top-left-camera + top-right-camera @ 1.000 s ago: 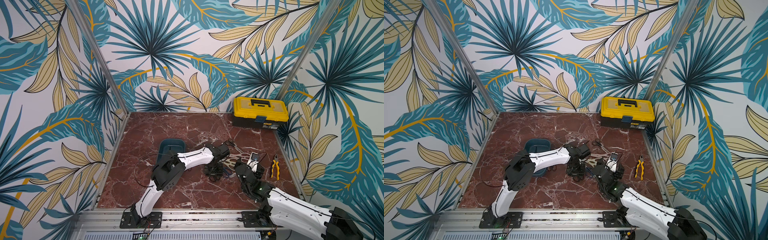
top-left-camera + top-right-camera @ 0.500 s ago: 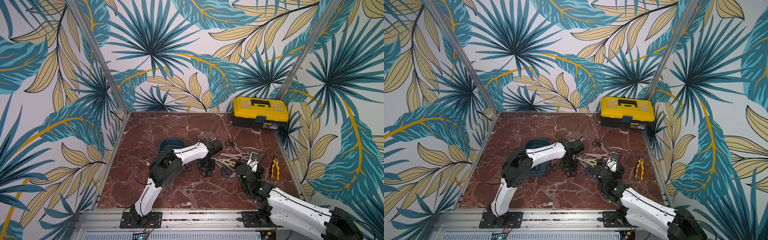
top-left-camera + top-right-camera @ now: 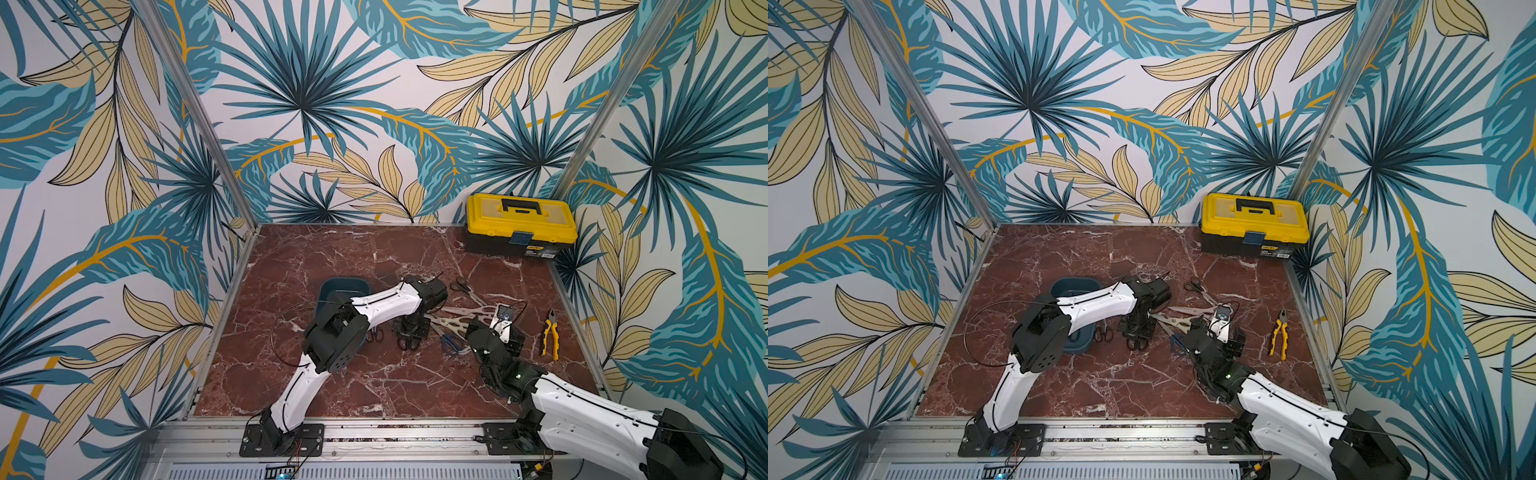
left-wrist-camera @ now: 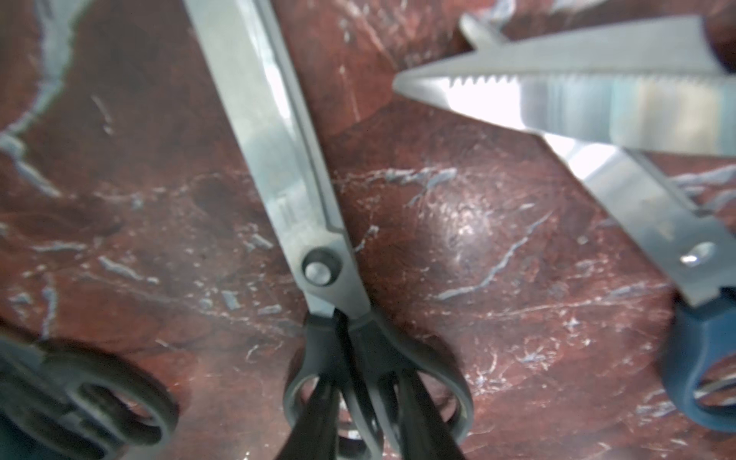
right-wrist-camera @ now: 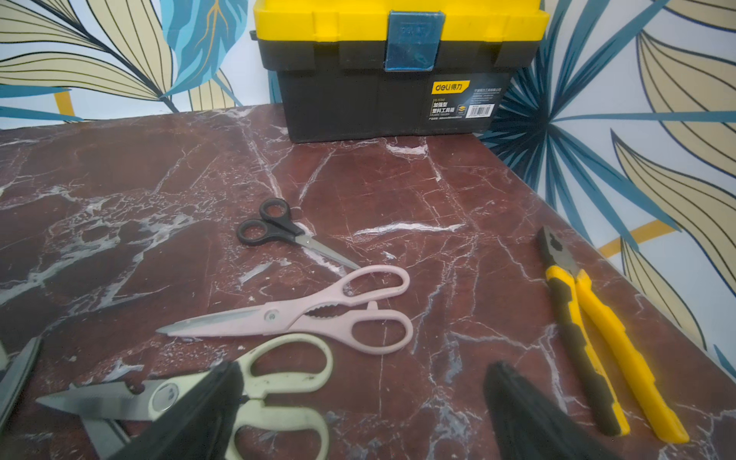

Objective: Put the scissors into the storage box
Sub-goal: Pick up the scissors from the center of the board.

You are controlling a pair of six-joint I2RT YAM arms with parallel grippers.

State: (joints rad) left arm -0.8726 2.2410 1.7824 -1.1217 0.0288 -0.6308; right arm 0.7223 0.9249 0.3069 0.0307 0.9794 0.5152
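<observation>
Black-handled scissors (image 4: pixel 318 239) lie flat on the marble, blades shut. My left gripper (image 4: pixel 368 422) points straight down on them, one finger in each handle loop, shut on the bars between; it shows in both top views (image 3: pixel 409 334) (image 3: pixel 1137 332). The dark teal storage box (image 3: pixel 345 286) stands just left of it, partly under my left arm. My right gripper (image 5: pixel 358 410) hovers open and empty low over cream-handled scissors (image 5: pixel 278 374). Nearby lie a pinkish-cream pair (image 5: pixel 302 314), a small black pair (image 5: pixel 275 229) and a blue-handled pair (image 4: pixel 705 358).
Another small black pair (image 3: pixel 374 334) lies against the box's near right side. Yellow-and-black pliers (image 3: pixel 549 336) lie near the right wall. A closed yellow-and-black toolbox (image 3: pixel 519 224) sits in the back right corner. Patterned walls close three sides.
My left gripper has moved left from the pile to the black-handled scissors and its jaws have narrowed onto the handles. The right arm has moved slightly left.
</observation>
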